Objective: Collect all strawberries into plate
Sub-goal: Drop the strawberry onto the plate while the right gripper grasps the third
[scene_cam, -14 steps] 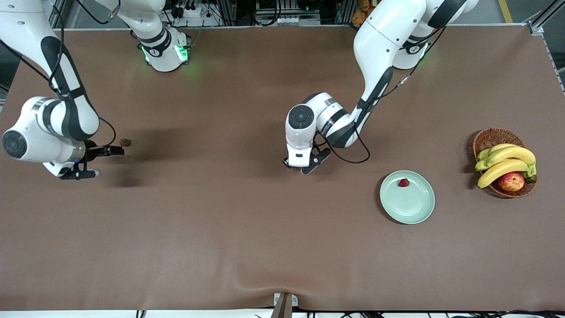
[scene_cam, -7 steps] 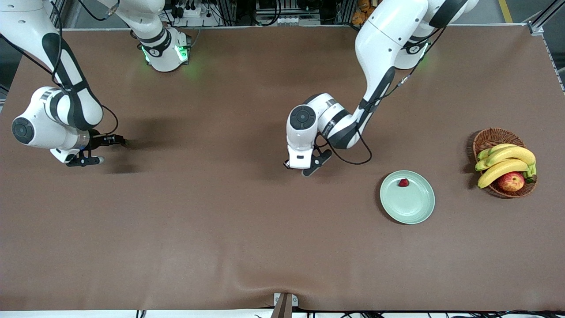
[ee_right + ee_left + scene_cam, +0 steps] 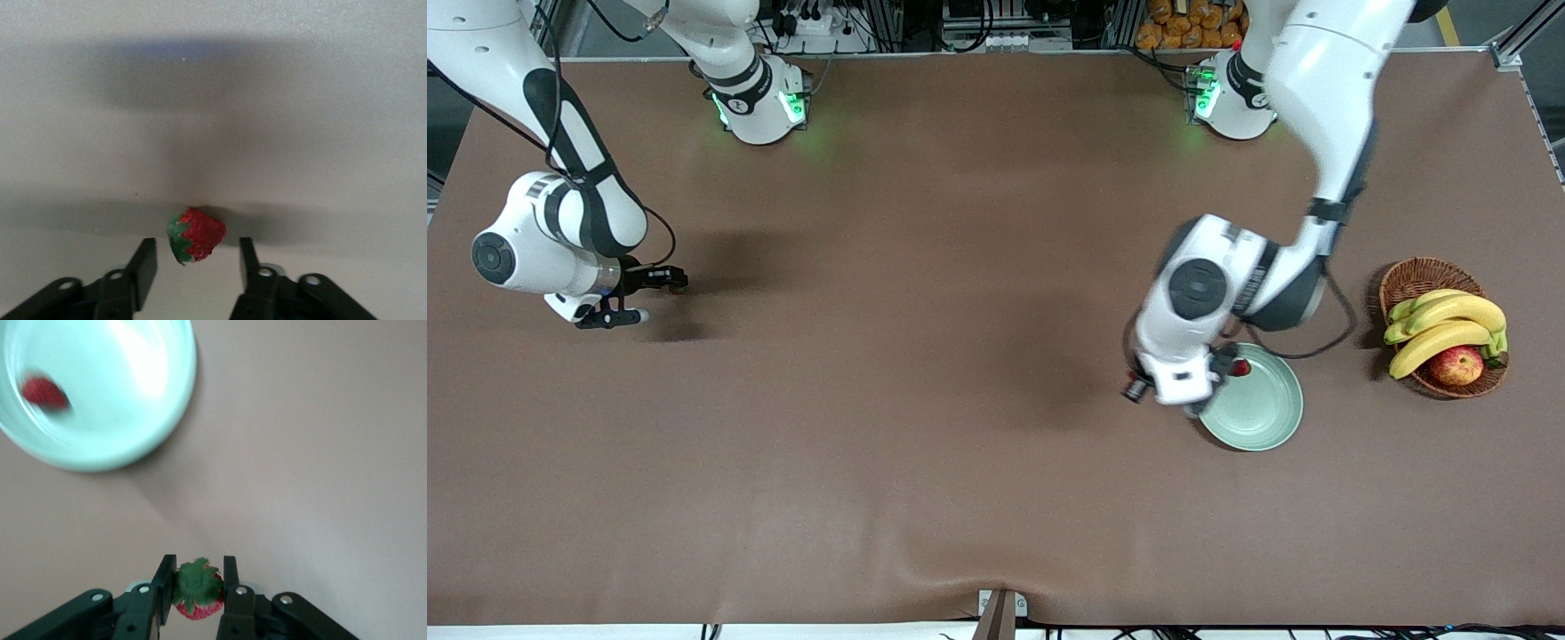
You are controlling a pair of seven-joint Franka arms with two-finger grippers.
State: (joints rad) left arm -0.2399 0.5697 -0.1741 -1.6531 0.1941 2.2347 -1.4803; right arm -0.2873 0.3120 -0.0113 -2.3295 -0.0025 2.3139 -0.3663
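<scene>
My left gripper (image 3: 195, 579) is shut on a strawberry (image 3: 197, 590) with its green cap up. It hangs over the bare table just off the rim of the mint-green plate (image 3: 1267, 422), at the side toward the right arm's end. The plate (image 3: 113, 450) holds one strawberry (image 3: 43, 392), which also shows in the front view (image 3: 1240, 366). My right gripper (image 3: 660, 298) is open and low at the right arm's end of the table. A third strawberry (image 3: 195, 235) lies on the cloth just ahead of its fingertips, between their lines.
A brown wicker basket (image 3: 1416, 274) with bananas (image 3: 1449, 324) and a red-yellow apple (image 3: 1456, 364) stands at the left arm's end, beside the plate. The brown cloth has a ripple near the front edge (image 3: 925, 560).
My left arm has swung from the middle of the table to the plate's edge. My right gripper has moved in low onto the strawberry at its end.
</scene>
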